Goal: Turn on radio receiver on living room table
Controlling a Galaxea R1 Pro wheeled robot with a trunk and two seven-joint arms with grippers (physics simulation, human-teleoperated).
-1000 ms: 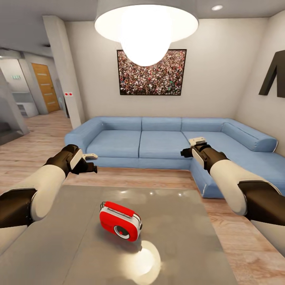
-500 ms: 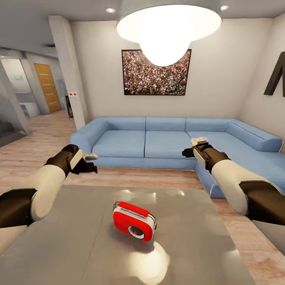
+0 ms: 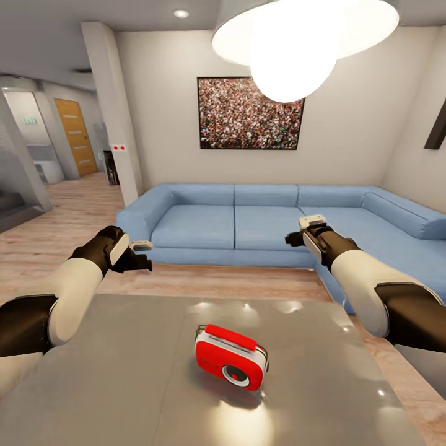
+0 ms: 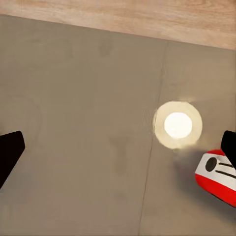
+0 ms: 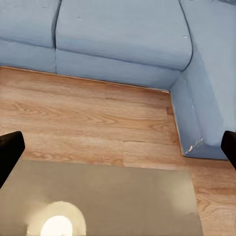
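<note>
One small radio receiver [image 3: 231, 365] lies on the table [image 3: 124, 384], a little right of the table's middle and toward the near side, tilted back so its round dial, red at the centre, faces up and toward the robot. It looks like a light, rigid plastic shell with white trim, and the glossy grey top under it probably gives little friction, so I judge that a push on its face could send it sliding rather than register. A press straight down onto the dial, into the table, seems safer than a sideways poke; if it has to be steadied, the two short ends of the body are the natural place to hold.

Both arms hang raised over the far half of the table, well apart from the radio. The left gripper [image 3: 144, 254] and the right gripper [image 3: 296, 231] each have their jaws spread wide, with nothing between them; in the wrist views the dark fingertips sit at opposite edges. The left wrist view looks down on the table seam, a bright lamp reflection [image 4: 177, 125] and one end of the radio.

Nothing stands between either gripper and the radio. Past the table's far edge come wood floor [image 5: 98, 123] and the blue sofa [image 3: 248, 223], with the framed crowd picture [image 3: 251, 113] on the far wall and the big pendant lamp [image 3: 303, 37] overhead
</note>
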